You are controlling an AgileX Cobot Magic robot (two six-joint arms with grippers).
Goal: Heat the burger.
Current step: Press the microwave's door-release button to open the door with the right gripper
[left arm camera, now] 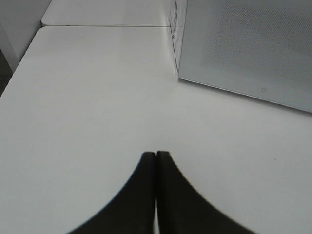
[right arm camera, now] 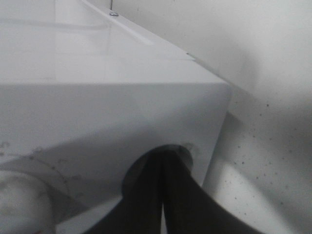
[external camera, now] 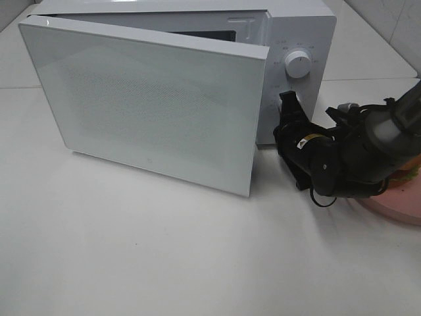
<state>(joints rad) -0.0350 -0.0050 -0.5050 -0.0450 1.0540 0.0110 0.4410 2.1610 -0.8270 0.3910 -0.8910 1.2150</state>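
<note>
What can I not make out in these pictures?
- Burger: high view, almost all hidden behind the right arm and cut by the edge.
- Plate: high view, cut off by the edge.
- Inside of microwave: high view, hidden by the door.
- Dial marks: high view, too small to read.
- Right gripper: right wrist view, blurred; contact with the microwave unclear.

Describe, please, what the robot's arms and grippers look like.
The right arm is black with bulky rounded joints, a grey upper link, a small yellow-and-white label and a thin black cable looping below. The left gripper and right gripper have black fingers tapering in curves to narrow tips.
</note>
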